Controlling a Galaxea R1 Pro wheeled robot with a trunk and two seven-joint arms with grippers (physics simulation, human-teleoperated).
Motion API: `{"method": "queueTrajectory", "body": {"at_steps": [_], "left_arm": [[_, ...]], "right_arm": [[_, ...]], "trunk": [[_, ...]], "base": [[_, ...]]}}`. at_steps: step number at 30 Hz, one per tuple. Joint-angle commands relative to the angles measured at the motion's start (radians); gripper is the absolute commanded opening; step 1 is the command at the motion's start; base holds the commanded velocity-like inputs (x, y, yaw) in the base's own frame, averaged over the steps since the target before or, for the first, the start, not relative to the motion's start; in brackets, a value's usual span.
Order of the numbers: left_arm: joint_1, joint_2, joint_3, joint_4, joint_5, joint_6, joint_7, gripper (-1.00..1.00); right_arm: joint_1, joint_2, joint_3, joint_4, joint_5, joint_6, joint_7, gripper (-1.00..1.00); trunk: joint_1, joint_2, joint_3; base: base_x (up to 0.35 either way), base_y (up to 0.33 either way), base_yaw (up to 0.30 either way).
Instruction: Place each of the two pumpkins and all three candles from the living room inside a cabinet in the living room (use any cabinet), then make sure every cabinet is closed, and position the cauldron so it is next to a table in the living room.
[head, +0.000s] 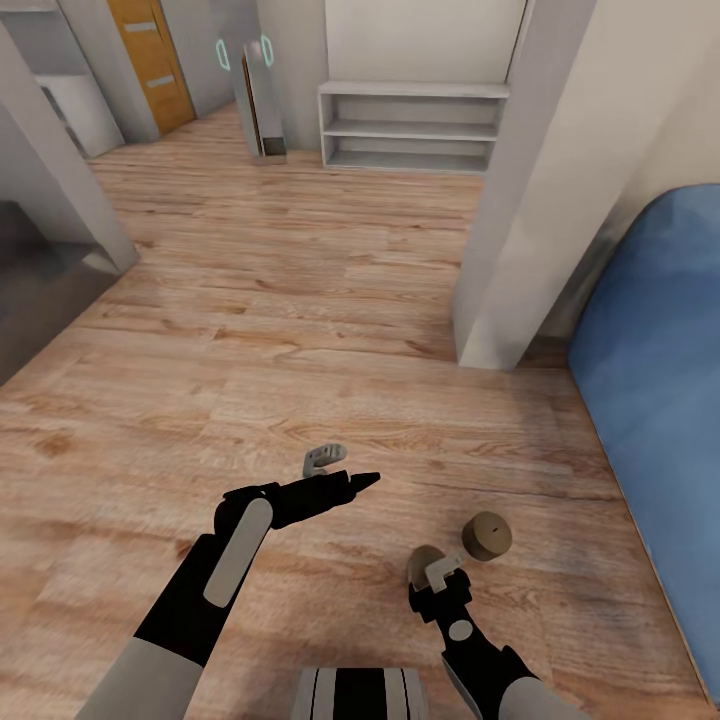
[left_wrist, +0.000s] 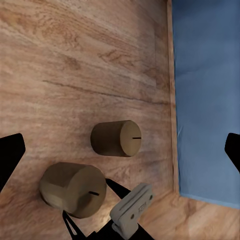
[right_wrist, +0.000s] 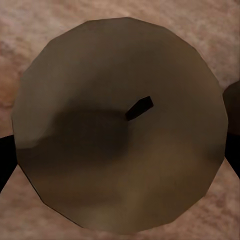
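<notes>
Setting: pale-brown wood-plank floor (head: 300, 330) of a room, with a white open shelf unit (head: 412, 126) at the far wall, a white pillar (head: 520, 200) and a large blue upholstered piece (head: 655, 400) at the robot's right.

Task objects: two short, stubby tan-beige cylindrical candles, one upright on the floor and one held in the right gripper, near each other but apart. The nearer candle (right_wrist: 120, 125) is held between the right gripper's fingers; the farther candle (head: 486, 535) stands just beyond it, towards the blue piece.

Right arm: black forearm folded low, wrist turned down, right gripper (head: 436, 578) pointing at the floor, holding the nearer candle. Its dark fingers flank the candle at the edges of the right wrist view; closed on its sides, gripping it.

Left arm: reaching forward and inward above the floor, left gripper (head: 340, 470) well clear of both candles; fingers spread wide, holding nothing.

Risk 1: an off-centre grip could tip or roll the candle, since it is short and smooth-sided.

Risk 2: a sideways shove could knock the farther candle towards the blue piece.

Risk 3: descending too far could jam the fingertips against the floor.
</notes>
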Motion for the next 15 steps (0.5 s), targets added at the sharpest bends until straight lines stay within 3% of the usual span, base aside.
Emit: {"method": "queueTrajectory", "body": {"at_steps": [1,15], "left_arm": [[0.000,0.000,0.000,0.000,0.000,0.000,0.000,1.00],[0.000,0.002,0.004,0.001,-0.002,0.000,0.000,1.00]], "right_arm": [[0.000,0.000,0.000,0.000,0.000,0.000,0.000,-1.00],[0.000,0.001,0.000,0.001,0.001,0.002,0.000,-1.00]], "trunk": [[0.000,0.000,0.000],[0.000,0.000,0.000]], "base": [[0.000,0.000,0.000],[0.021,0.006,0.000]]}}
